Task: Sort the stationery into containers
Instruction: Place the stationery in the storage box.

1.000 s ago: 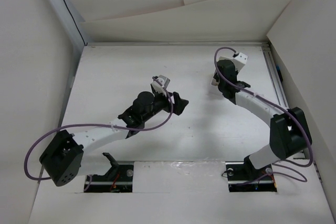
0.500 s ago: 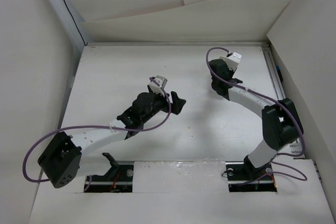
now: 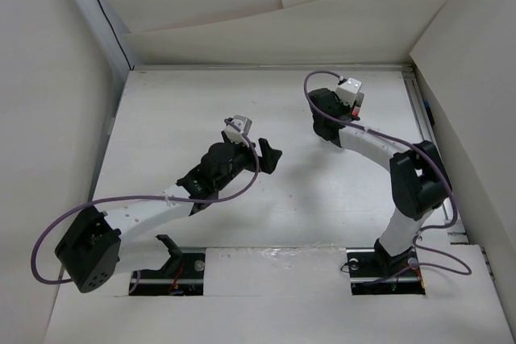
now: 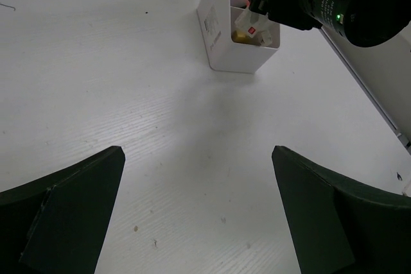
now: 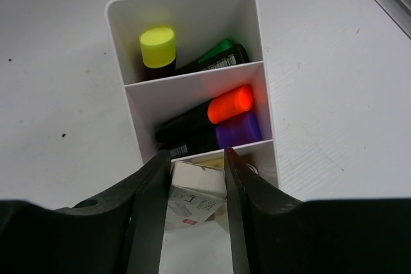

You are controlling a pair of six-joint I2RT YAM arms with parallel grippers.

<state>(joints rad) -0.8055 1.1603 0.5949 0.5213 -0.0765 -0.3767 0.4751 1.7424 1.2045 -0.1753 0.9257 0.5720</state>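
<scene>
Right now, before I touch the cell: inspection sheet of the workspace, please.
Surface: white table, bare apart from faint specks.
Job's things: white three-compartment organizer. Far compartment holds yellow-capped marker and green-capped marker; middle holds orange-capped marker and purple-capped marker; near compartment mostly hidden.
Clutter: nothing seen.
Grippers: left gripper open over bare table. Right gripper has its fingers closed on a small white box above the near compartment.
Cables: purple cables loop along both arms.
Surroundings: white cardboard walls around the table.
</scene>
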